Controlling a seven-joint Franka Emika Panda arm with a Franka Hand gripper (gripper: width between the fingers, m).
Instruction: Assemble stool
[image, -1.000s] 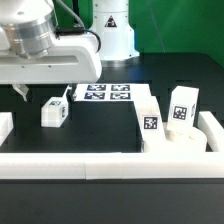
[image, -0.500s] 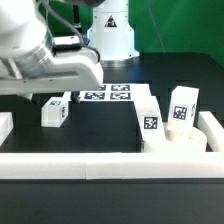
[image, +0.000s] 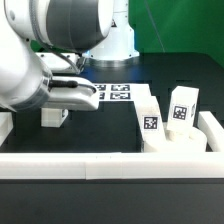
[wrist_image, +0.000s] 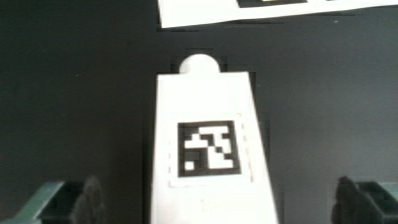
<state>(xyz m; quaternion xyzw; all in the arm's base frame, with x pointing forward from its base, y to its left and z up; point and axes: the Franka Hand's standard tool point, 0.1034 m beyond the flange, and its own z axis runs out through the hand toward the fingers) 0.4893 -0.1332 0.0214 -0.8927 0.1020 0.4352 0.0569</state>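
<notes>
With the gripper (wrist_image: 214, 205) spread wide over the lying leg (wrist_image: 210, 130) on the desk (wrist_image: 71, 90), it should be lowered centred, so that both long sides are pinched evenly.

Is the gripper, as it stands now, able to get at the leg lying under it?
Probably yes: the open gripper hangs over the leg, its jaws standing either side of it, and nothing lies between.

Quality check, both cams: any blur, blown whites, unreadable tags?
Exterior view: the arm looms close and blurred, and it blocks the exterior view's left. The upright leg is bright, with a sharp tag. Wrist view: the lying leg is slightly washed out at its edges, its tag soft but legible. The fingers are dark and out of focus.
</notes>
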